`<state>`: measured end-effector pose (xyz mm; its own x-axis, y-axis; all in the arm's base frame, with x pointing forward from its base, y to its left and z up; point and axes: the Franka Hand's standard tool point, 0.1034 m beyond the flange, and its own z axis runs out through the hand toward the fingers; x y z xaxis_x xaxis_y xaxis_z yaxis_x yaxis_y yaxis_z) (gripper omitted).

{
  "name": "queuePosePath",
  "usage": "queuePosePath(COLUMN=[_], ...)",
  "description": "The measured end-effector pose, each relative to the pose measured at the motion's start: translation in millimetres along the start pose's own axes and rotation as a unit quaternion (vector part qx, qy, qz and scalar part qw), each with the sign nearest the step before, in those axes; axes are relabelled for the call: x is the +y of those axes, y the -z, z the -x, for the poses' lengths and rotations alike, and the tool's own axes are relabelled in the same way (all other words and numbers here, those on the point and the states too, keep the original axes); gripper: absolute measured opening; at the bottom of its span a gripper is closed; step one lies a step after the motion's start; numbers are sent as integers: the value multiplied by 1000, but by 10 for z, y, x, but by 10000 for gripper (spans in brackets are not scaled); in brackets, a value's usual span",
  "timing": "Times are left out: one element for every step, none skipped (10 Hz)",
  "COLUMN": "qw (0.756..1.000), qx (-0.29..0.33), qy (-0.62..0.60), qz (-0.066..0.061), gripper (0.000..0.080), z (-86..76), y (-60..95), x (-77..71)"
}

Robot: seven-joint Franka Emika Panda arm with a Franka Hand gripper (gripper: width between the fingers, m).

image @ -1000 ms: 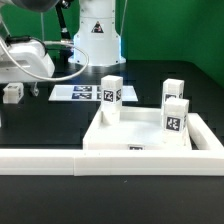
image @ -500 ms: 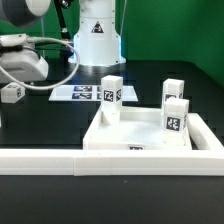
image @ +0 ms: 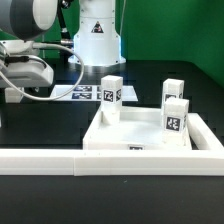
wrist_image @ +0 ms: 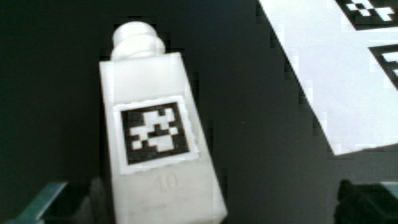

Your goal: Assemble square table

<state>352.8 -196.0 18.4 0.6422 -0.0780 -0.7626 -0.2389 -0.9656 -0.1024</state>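
While the fingers stand wide, a leg block lies between them, seemingly untouched.

The room is bright, and the light seems to come from above. The black table looks very dark, and the white table top and its leg blocks shine almost too white. I see soft gray shadows on the sides of the blocks. My arm at the upper left of the exterior view looks a bit smeared. My wrist view is soft and fuzzy, and the tag on the leg has blurry edges.
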Motion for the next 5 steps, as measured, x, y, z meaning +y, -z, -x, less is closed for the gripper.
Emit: queuePosePath(qw=[1000,998,996,994,995], qx=[-19,-49,-83,-105,-95], qy=[-10,-22,-17,-21,-25], qz=[-5,-14,-18,-17,-11], gripper=[649,649,649,649,649], z=[38,104,160,183,133], y=[-101,-149,-120,9,-38], x=[59,43,64,238,196])
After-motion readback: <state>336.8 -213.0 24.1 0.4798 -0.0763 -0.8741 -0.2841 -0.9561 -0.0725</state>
